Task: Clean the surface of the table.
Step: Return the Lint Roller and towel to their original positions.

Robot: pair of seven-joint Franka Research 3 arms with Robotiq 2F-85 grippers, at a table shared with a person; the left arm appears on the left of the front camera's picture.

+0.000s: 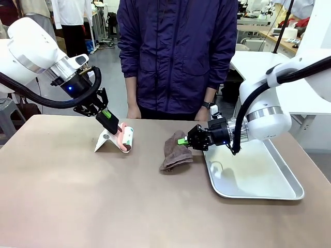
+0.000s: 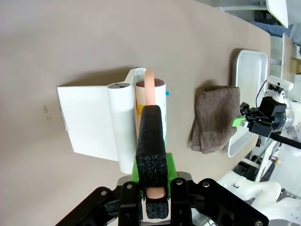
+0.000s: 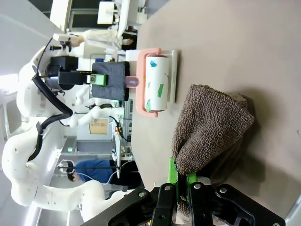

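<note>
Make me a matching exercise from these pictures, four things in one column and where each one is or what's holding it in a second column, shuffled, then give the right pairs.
Column one:
1. lint roller
2. brown cloth
3. metal tray
4. person's hands

Column two:
A. lies on the table toward the robot's right side
B. handle gripped by the left gripper
C. rest at the table's far edge
D. pinched at one edge by the right gripper

Pairs: 1-B, 2-D, 3-A, 4-C
</note>
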